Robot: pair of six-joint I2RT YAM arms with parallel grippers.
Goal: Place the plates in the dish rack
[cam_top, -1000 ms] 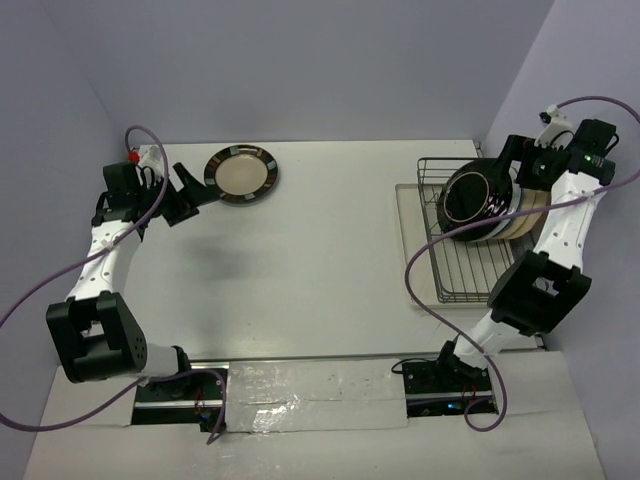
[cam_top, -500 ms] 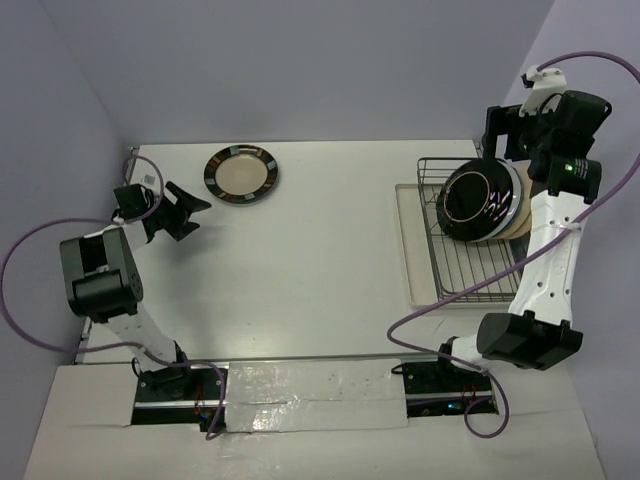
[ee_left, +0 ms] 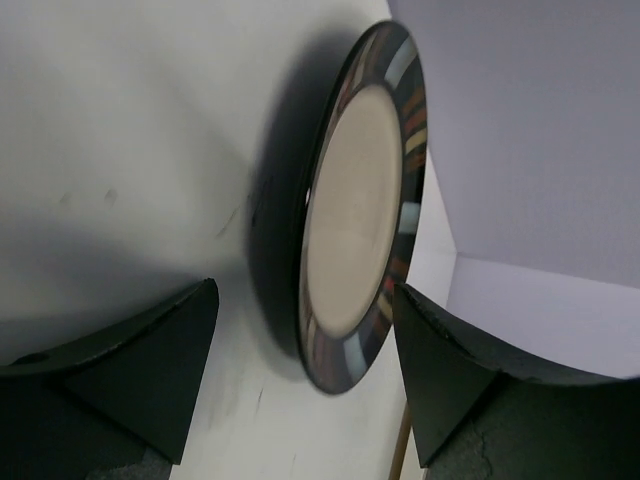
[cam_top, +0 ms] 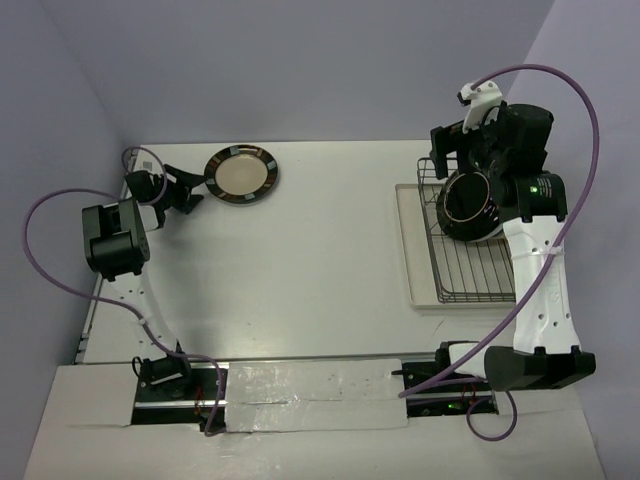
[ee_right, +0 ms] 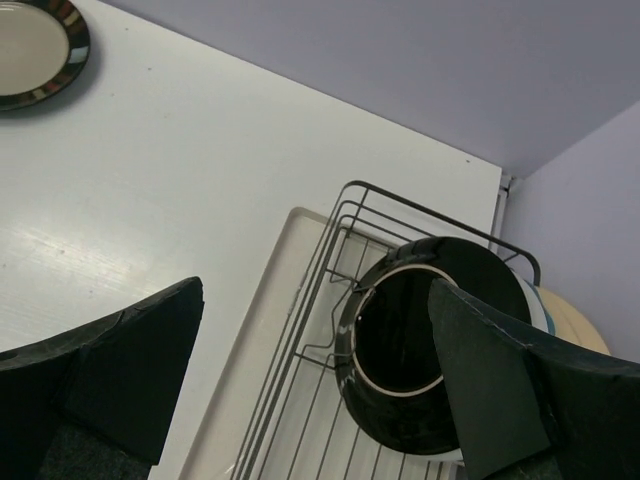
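The striped-rim plate (cam_top: 241,174) lies flat and face up at the far left of the white surface (cam_top: 320,250), well apart from the other plates. Its well is plain cream. The broad rim is glossy black-brown, broken by short bands of tan, grey and rusty red. From the left wrist it looks thick and dark underneath, with a soft shadow on the surface beside it. The left claw (ee_left: 305,292) sits low, just beside the plate's left edge. Its two black fingers (ee_left: 130,385) are spread wide, and the plate's rim lines up with the gap between them. I can't tell whether either finger touches the rim, and nothing is gripped.

Over on the right, the dish rack (cam_top: 468,272) is dark wire sitting on a cream tray (cam_top: 408,250). The other plates stand on edge, packed together at its far end. The front plate (cam_top: 473,205) shows a shiny, near-black face with a thin cream ring on it. Behind it, from the right wrist, I can pick out a sliver of teal plate edge (ee_right: 531,300) and a cream-tan plate (ee_right: 575,325). The rest of the stack is hidden.

The right claw (ee_right: 315,298) hangs above the rack's far left corner, its fingers wide apart and holding nothing.
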